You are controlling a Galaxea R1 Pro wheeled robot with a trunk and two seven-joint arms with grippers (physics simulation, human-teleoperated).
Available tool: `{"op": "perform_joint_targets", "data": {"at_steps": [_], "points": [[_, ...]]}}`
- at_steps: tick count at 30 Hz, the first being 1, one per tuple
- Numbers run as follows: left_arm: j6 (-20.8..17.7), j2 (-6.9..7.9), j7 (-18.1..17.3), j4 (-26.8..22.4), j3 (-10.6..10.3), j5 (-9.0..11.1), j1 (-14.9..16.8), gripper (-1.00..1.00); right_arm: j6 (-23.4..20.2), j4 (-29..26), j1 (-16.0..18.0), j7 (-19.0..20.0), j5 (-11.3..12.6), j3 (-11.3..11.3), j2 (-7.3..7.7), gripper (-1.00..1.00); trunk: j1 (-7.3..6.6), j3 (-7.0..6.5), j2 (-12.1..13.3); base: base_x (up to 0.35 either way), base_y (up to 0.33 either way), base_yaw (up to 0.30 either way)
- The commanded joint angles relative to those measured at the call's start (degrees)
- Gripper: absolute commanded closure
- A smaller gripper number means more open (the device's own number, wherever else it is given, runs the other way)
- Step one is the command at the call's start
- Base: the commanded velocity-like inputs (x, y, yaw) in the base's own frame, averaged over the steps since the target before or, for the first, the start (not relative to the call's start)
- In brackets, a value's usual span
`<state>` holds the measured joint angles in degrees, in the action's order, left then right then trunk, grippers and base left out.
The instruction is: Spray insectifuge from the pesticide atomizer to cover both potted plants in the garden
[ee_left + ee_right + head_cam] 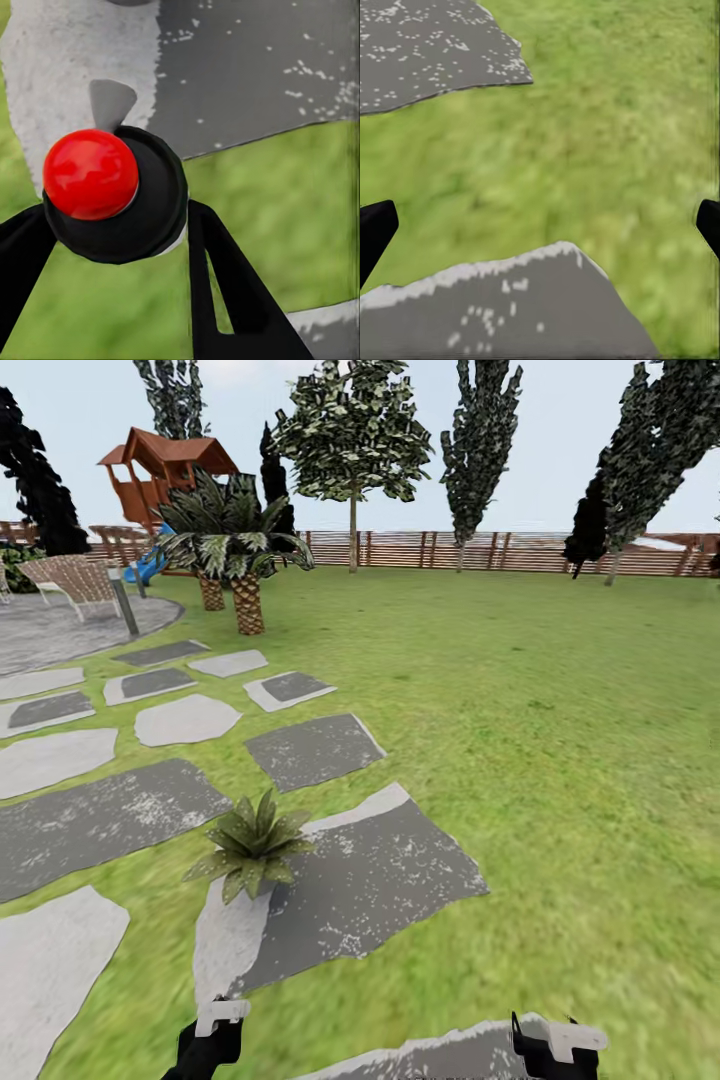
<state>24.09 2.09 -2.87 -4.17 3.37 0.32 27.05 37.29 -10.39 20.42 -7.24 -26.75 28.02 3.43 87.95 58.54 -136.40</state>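
Left gripper point(120, 225) is clamped on the pesticide atomizer point(112, 195), red cap toward the camera, carried low and ready to spray. Right gripper point(540, 225) hangs wide, holding nothing, over lawn point(607, 112). Ahead, one potted plant point(250, 845) sits at the near-left corner of a dark stepping stone point(370, 880), presumably the first target. Palms point(235, 550) and fence point(450, 550) lie beyond.

My head camera looks forward and down across the lawn point(520, 740) toward the fence point(480, 550). Both wrist cameras face steeply down, close over the stepping stones point(502, 315) I see from above.
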Motion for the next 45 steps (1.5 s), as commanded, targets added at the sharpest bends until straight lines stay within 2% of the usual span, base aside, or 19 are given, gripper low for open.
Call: {"op": "perform_joint_targets", "data": {"at_steps": [1,16,22,25,27,40,45], "points": [[0.2,0.01,-0.3,0.0,0.3,0.0,0.0,1.00,0.2,0.1,0.1,-0.4,-0.6,0.2,0.00,-1.00,-0.01,0.05,0.0,0.000,0.000,-0.274],[0.2,0.02,-0.3,0.0,0.3,0.0,0.0,1.00,0.2,0.1,0.1,-0.4,-0.6,0.2,0.00,-1.00,-0.01,0.05,0.0,-0.012,0.000,-0.275],[0.2,0.04,-0.3,0.0,0.3,0.0,0.0,1.00,0.2,0.1,0.1,-0.5,-0.5,0.3,0.00,-1.00,-0.01,0.05,0.0,-0.293,0.000,-0.276],[0.2,0.08,-0.3,0.0,0.3,0.0,0.0,1.00,0.2,0.1,0.1,-0.5,-0.5,1.5,0.00,-1.00,-0.01,0.05,0.0,-0.335,0.000,-0.276],[0.3,0.11,-0.5,0.0,0.3,-0.1,0.0,1.00,0.2,0.1,0.1,-0.4,-0.6,3.8,0.00,-1.00,-0.01,0.05,0.0,-0.338,-0.039,-0.276],[0.2,0.03,-0.5,0.0,0.3,-0.5,0.0,1.00,0.2,0.1,0.1,-0.4,-0.6,4.0,0.00,-1.00,-0.01,0.05,0.0,-0.298,-0.187,-0.276],[0.2,0.09,-0.4,0.0,0.3,-0.4,0.0,1.00,0.2,0.1,0.1,-0.5,-0.6,4.0,-0.02,-1.00,-0.01,0.05,0.0,-0.123,-0.251,-0.276]]}}
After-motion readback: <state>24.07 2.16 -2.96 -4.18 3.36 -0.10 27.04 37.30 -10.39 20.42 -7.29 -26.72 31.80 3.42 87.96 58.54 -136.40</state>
